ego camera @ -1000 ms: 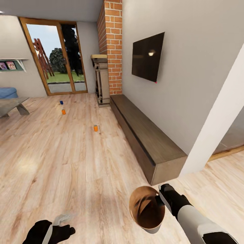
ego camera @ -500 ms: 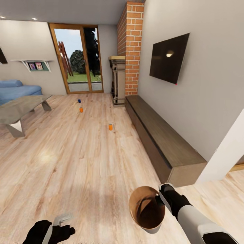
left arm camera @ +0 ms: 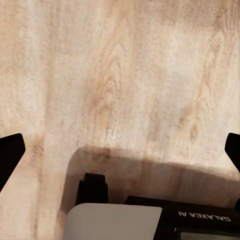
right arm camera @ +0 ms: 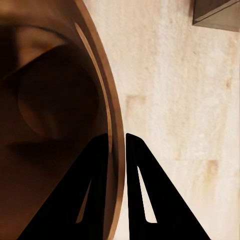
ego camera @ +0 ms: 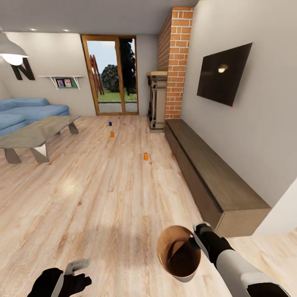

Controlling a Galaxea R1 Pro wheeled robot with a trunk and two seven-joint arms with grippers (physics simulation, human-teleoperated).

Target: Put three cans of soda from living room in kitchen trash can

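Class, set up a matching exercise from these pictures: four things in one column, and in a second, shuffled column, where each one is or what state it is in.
Things:
1. bin
2. blue can
3. sofa
4. television

Places or states:
A. on the wall past the brick chimney
B. gripped at its rim by the right gripper
C. behind the glass coffee table
D. upright on the floor, nearest the glass doors

Pairs: 1-B, 2-D, 3-C, 4-A

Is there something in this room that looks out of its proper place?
Yes. Three soda cans stand on the bare wood floor: a blue can, an orange can near it, another orange can apart. The right gripper carries the trash can by its rim.
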